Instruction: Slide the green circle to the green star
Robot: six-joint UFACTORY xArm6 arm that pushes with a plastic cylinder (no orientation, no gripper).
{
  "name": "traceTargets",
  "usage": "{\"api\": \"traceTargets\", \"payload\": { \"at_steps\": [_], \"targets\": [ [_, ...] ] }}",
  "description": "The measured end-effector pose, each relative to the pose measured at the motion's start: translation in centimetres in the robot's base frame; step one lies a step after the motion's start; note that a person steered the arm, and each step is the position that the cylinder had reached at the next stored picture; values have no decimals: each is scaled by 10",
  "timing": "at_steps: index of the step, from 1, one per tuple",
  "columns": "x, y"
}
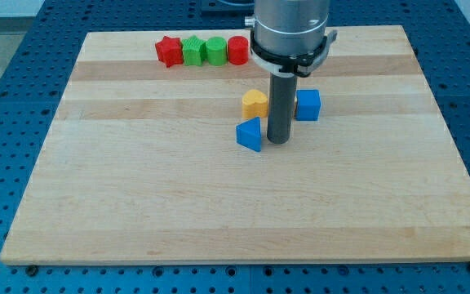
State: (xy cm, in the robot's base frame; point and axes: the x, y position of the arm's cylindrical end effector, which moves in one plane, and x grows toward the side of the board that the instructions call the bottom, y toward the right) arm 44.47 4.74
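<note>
The green circle (215, 51) stands near the view's top in a row of blocks, touching the green star (192, 51) on its left. A red star (168, 51) is at the row's left end and a red circle (237, 51) at its right end. My tip (278, 141) rests on the board well below the row, just right of a blue triangle block (250, 134), below and right of a yellow block (255, 103) and left of a blue cube (308, 104).
The wooden board (137, 204) lies on a blue perforated table (23, 49). The arm's grey housing (290, 33) hangs over the board's top middle, right beside the red circle.
</note>
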Motion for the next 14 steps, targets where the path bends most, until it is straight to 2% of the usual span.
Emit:
{"api": "traceTargets", "payload": {
  "at_steps": [2, 6, 11, 14],
  "targets": [
    [-26, -3],
    [-29, -67],
    [32, -67],
    [34, -44]
  ]
}}
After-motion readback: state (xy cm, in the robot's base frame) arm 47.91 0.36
